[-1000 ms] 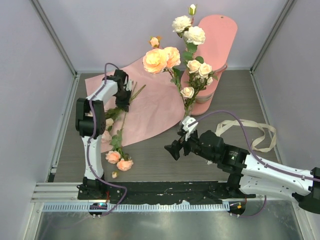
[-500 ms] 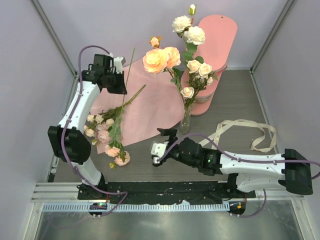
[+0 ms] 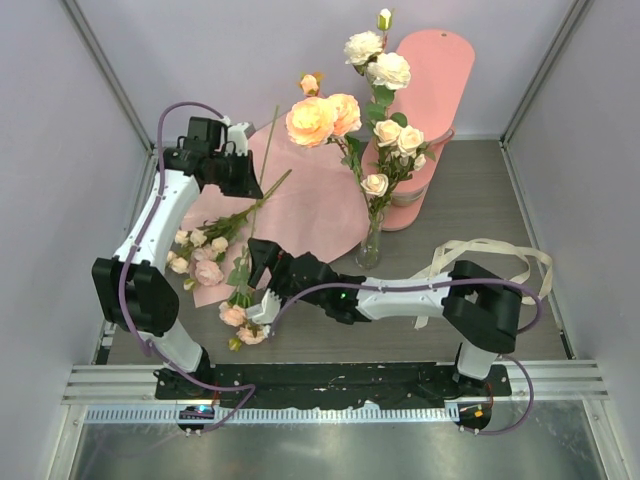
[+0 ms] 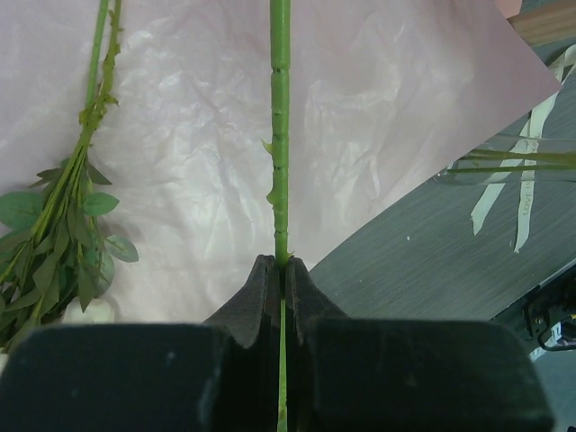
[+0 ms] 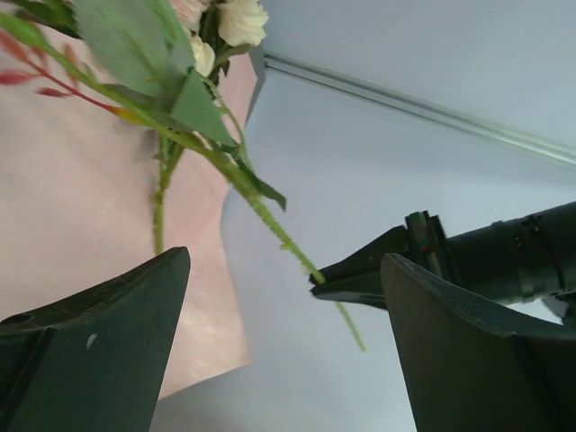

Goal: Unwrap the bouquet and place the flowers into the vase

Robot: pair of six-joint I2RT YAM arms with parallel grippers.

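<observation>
My left gripper (image 3: 243, 178) is shut on one thin green flower stem (image 4: 281, 135) above the pink paper (image 3: 305, 210); the stem runs between the pads and beyond the fingertips. In the right wrist view the same stem (image 5: 261, 211) slants from green leaves to that gripper's tip. My right gripper (image 3: 262, 285) is open with nothing in it, well above the loose flowers (image 3: 205, 265) lying at the paper's near left. The clear vase (image 3: 370, 248) stands at centre, holding several peach and cream roses (image 3: 320, 118). The bouquet is unwrapped, its paper spread flat.
A pink tiered shelf (image 3: 430, 90) stands just behind the vase. The cream ribbon (image 3: 500, 262) lies looped on the grey table at the right. Another leafy stem (image 4: 72, 198) lies on the paper left of the held one. White walls enclose the table.
My right arm has swung left across the table from near the vase to the loose flowers. My left gripper has risen with the stem.
</observation>
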